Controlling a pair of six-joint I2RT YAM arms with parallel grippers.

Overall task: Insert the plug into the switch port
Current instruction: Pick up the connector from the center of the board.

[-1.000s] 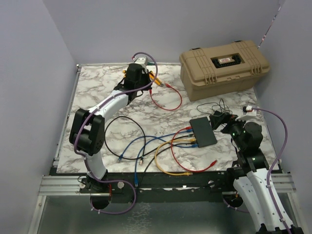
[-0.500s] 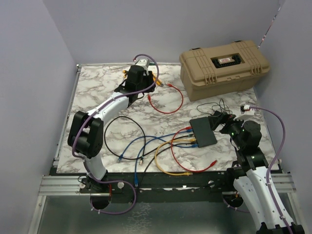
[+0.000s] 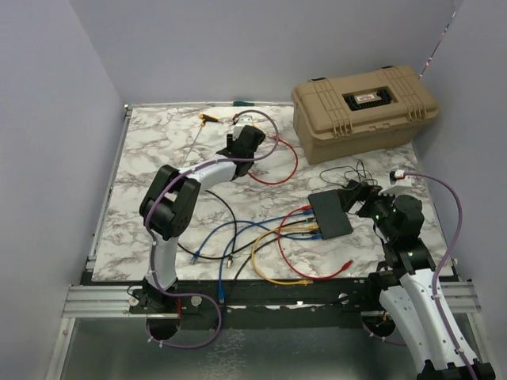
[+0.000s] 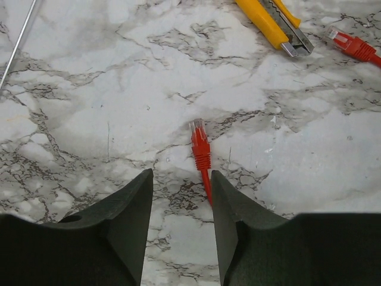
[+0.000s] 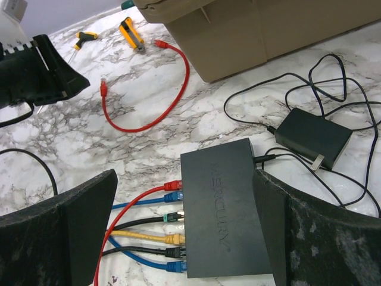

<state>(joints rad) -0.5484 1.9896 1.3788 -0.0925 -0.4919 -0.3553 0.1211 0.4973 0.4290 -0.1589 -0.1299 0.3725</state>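
Nearest, at the right of the marble table [image 4: 89, 89], the right gripper [image 5: 184, 173] has its jaws spread wide on either side of the dark-grey switch [image 5: 223, 214], which lies flat with coloured cables [image 5: 169, 221] seated along one long edge and a black power adapter [image 5: 312, 138] beside it. Farther back, the left gripper [image 4: 181, 174] hovers low with its fingers parted, pinching nothing. The red plug [image 4: 199, 143] lies on the marble just ahead of them, with a yellow utility knife [image 4: 268, 21] beyond and the tan case [image 3: 364, 99] at the far right.
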